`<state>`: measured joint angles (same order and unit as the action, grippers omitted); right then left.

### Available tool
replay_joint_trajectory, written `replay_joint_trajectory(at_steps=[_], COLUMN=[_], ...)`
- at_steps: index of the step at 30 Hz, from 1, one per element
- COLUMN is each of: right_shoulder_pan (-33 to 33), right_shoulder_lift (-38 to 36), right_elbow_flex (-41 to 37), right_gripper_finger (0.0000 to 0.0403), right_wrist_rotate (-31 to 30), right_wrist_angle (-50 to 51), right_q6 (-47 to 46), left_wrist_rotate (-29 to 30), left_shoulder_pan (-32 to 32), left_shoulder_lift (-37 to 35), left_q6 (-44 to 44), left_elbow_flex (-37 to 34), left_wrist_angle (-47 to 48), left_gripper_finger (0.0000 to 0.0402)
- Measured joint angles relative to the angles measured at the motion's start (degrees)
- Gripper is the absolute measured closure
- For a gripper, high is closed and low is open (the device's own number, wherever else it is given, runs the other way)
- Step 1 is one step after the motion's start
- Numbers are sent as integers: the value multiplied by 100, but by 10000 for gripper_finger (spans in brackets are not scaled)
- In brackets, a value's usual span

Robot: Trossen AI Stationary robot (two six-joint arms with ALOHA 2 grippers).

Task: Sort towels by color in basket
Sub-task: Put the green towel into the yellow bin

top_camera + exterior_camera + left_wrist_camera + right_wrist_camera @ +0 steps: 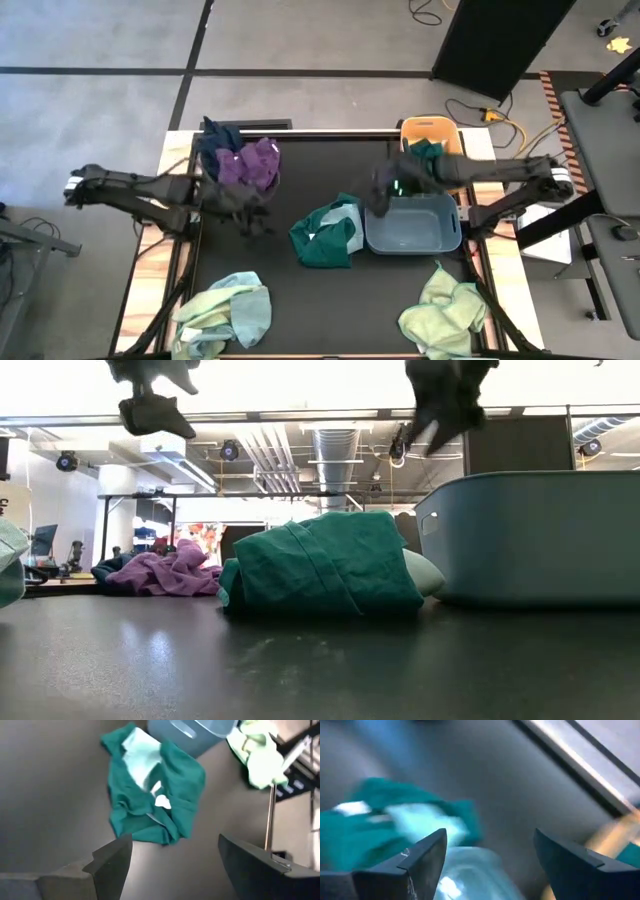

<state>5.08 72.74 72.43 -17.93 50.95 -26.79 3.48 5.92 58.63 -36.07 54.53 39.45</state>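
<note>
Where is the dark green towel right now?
In the high view the dark green towel lies on the table near its middle, bunched with a paler cloth, right beside the left wall of the grey-blue bin, between the two arms.

A bin (412,228) sits right of the tabletop's (300,300) centre, with a heap of towels (328,235) touching its left side. A second heap (240,160) lies at the far left corner, a third (225,312) at the near left corner, a fourth (445,310) at the near right corner. A crate (432,135) with a towel (425,150) in it stands behind the bin at the far right edge.
</note>
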Motion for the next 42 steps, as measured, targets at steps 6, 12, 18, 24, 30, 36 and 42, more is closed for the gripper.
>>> replay_joint_trajectory(at_steps=[6,12,18,24,30,36,42], right_shoulder_pan=[-1455,-1947,-2070,-2085,-2129,-2122,-2122], right_shoulder_lift=[496,957,1110,1038,883,869,835], right_elbow_flex=[622,1303,1579,1622,1634,1634,1634], right_gripper_finger=[116,111,114,119,116,123,118], right_wrist_rotate=[-483,-596,-606,-604,-594,-612,-610], right_wrist_angle=[-166,-28,202,436,720,763,769], right_q6=[-457,-893,-984,-974,-931,-636,-248], left_wrist_rotate=[462,605,805,799,648,488,281], left_shoulder_pan=[955,1076,1070,1055,1053,1062,1079], left_shoulder_lift=[189,902,1951,3165,3772,3787,3004], left_q6=[223,488,758,643,164,-127,-32], left_elbow_flex=[-1175,-2170,-2259,-1906,-1638,-1484,-873], left_wrist_angle=[-1991,-4067,-4862,-5687,-5590,-5455,-3625], left_gripper_finger=[121,122,127,127,160,308,384])
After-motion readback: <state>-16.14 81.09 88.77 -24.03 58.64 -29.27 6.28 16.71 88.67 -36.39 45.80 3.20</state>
